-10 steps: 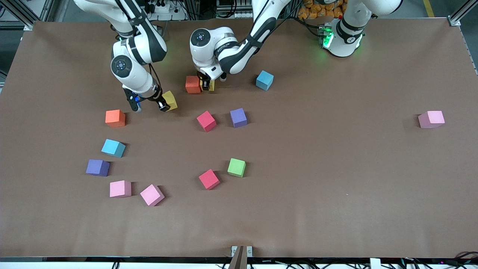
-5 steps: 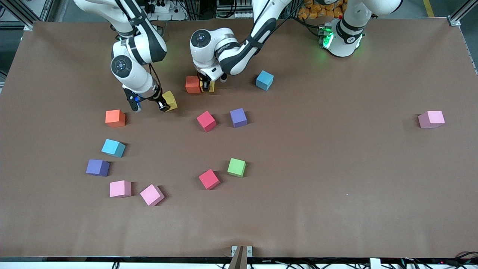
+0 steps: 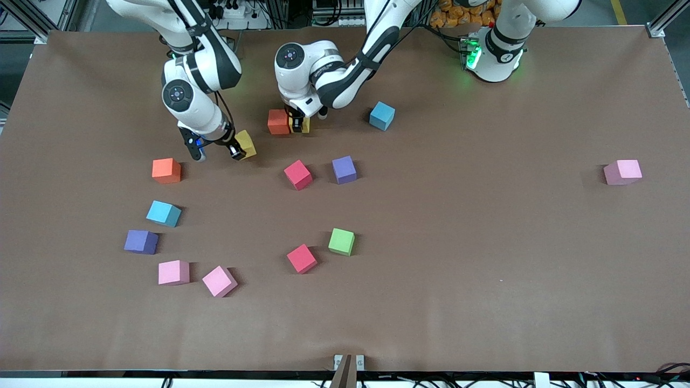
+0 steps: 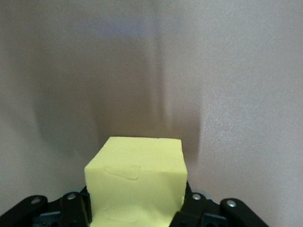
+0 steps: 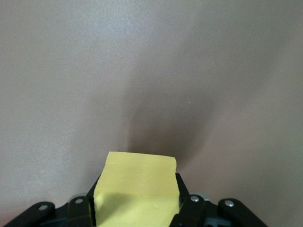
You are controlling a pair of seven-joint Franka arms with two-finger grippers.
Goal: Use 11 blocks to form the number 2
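Observation:
My left gripper [image 3: 298, 123] is shut on a yellow block [image 3: 303, 124] [image 4: 137, 182], held low right beside an orange block [image 3: 278, 122] that lies near the robots' bases. My right gripper [image 3: 237, 149] is shut on a second yellow block [image 3: 246, 143] [image 5: 137, 187], tilted just over the table toward the right arm's end. In each wrist view the yellow cube fills the gap between the black fingers [image 4: 75, 208] [image 5: 78, 208]. The other blocks lie scattered, and no number 2 is in view.
Loose cubes: red [image 3: 298, 174], purple [image 3: 344, 170], blue [image 3: 382, 116], green [image 3: 342, 241], red [image 3: 302, 258], orange [image 3: 166, 170], light blue [image 3: 163, 213], purple [image 3: 141, 242], two pink [image 3: 173, 272] [image 3: 219, 281], and one pink [image 3: 622, 172] alone toward the left arm's end.
The right arm has shifted very slightly with its yellow block. The left arm and all loose blocks stay where they were.

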